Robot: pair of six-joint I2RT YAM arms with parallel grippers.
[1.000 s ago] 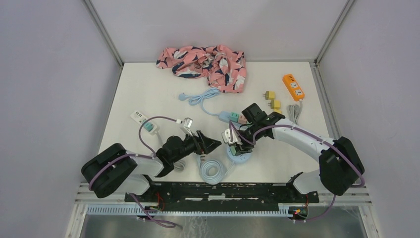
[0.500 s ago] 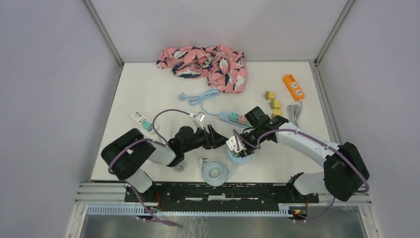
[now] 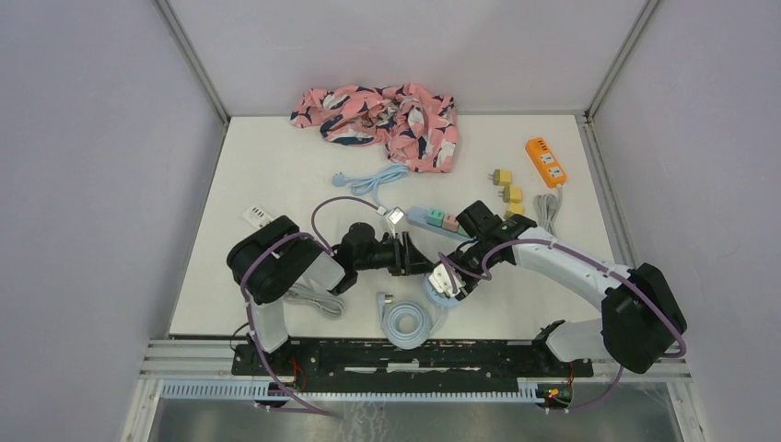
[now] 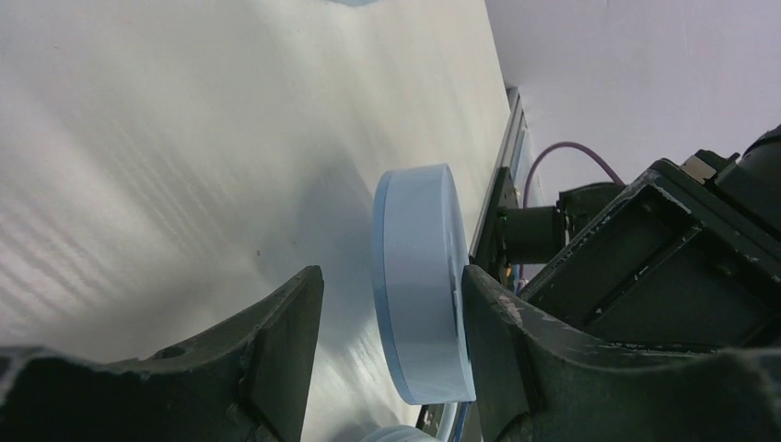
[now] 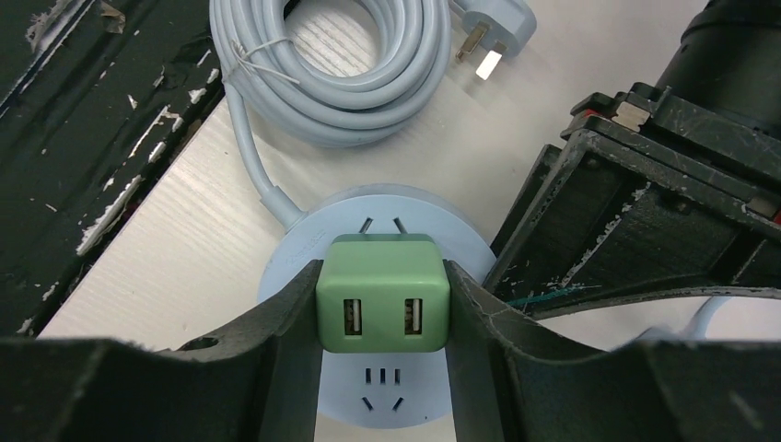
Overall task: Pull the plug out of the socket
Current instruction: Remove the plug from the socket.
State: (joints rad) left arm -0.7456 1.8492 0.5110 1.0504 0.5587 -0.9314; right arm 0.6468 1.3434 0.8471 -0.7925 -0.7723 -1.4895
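A round light-blue socket [image 3: 435,293] is held up tilted above the table near the front. A green two-port USB plug [image 5: 382,281] sits over the socket's [image 5: 293,250] face, with its two metal prongs hidden in the socket. My right gripper [image 5: 382,308] is shut on the plug's sides; it also shows in the top view [image 3: 453,279]. My left gripper [image 4: 390,299] is open and straddles the socket's rim [image 4: 419,276]: one finger rests on the top face, the other stands apart below. In the top view it [image 3: 419,264] reaches in from the left.
A coiled pale-blue cable [image 3: 405,322] with its plug [image 5: 493,41] lies just in front of the socket. A light-blue power strip [image 3: 433,219], a white strip [image 3: 258,217], yellow adapters [image 3: 507,189], an orange strip [image 3: 545,162] and a pink cloth [image 3: 382,112] lie behind.
My left arm has swung right, and its open gripper has come up to the socket. My right gripper has stayed shut on the green plug over the socket.
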